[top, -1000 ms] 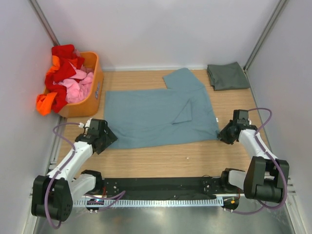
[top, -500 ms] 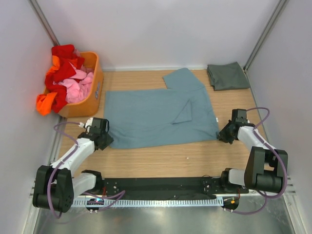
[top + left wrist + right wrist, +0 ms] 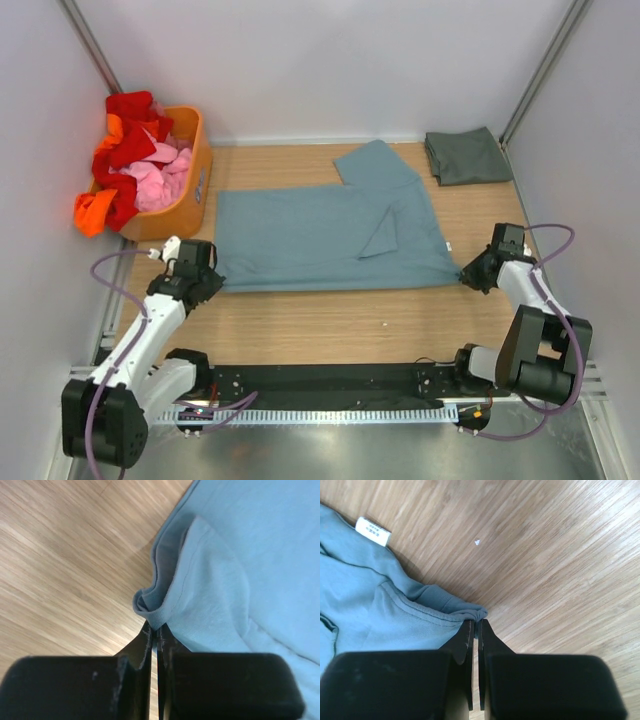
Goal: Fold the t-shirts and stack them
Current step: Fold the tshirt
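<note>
The large blue-teal t-shirt [image 3: 310, 235] lies spread flat on the wooden table, one sleeve folded inward. My left gripper [image 3: 207, 283] is shut on its near left corner; in the left wrist view the bunched hem [image 3: 150, 612] sits pinched at the tips of that gripper [image 3: 156, 631]. At the near right corner my right gripper [image 3: 472, 272] is shut on the cloth too, and the right wrist view shows the gathered hem [image 3: 465, 611] caught at its tips [image 3: 476, 623]. The dark grey-green t-shirt [image 3: 467, 156] rests folded at the back right.
An orange basket [image 3: 185, 195] heaped with red, pink and orange clothes stands at the back left. White walls close in both sides and the back. A white label [image 3: 372, 530] shows on the shirt's side seam. Bare wood runs between the shirt and the arm bases.
Both grippers have shut on the blue-teal shirt's near corners. They have drawn apart a little, and the shirt's near edge now runs straight and taut between them.
</note>
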Robot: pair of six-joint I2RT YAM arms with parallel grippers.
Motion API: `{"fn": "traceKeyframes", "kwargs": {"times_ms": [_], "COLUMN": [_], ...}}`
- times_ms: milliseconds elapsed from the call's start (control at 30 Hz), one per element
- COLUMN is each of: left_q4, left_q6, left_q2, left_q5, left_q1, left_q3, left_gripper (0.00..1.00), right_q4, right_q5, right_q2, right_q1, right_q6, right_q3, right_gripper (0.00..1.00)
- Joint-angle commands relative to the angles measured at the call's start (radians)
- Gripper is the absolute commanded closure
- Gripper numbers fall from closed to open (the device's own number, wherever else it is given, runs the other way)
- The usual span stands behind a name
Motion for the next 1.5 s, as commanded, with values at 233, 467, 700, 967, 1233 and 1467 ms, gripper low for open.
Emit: {"fn": "traceKeyframes", "kwargs": {"times_ms": [233, 467, 700, 967, 1233, 1467], "left_q4": [-0.164, -0.35, -0.304, -0.243, -0.241, -0.24], "left_q6": [-0.031, 0.221, 0.378, 0.384, 0.386, 0.386], "left_q2": [-0.097, -0.187, -0.282, -0.408, -0.425, -0.43], "left_q5": [0.084, 0.129, 0.088, 0.049, 0.046, 0.043], "left_q1": [0.012, 0.012, 0.014, 0.015, 0.015, 0.017], "left_q3": [0.056, 0.367, 0.388, 0.317, 0.313, 0.313], "left_gripper": [0.19, 0.08, 0.03, 0.03, 0.04, 0.04], "right_q4": [-0.028, -0.091, 0.026, 0.13, 0.133, 0.124], "right_q5": [0.175, -0.01, -0.133, -0.115, -0.073, -0.035], "right_q2": [-0.083, -0.183, 0.016, 0.359, 0.483, 0.466], "right_q1": [-0.021, 0.012, 0.374, 0.503, 0.525, 0.525], "right_q6": [-0.038, -0.055, 0.03, 0.073, 0.076, 0.083], "right_q3": [0.097, 0.276, 0.361, 0.431, 0.5, 0.453], "right_gripper": [0.2, 0.13, 0.36, 0.41, 0.46, 0.48]}}
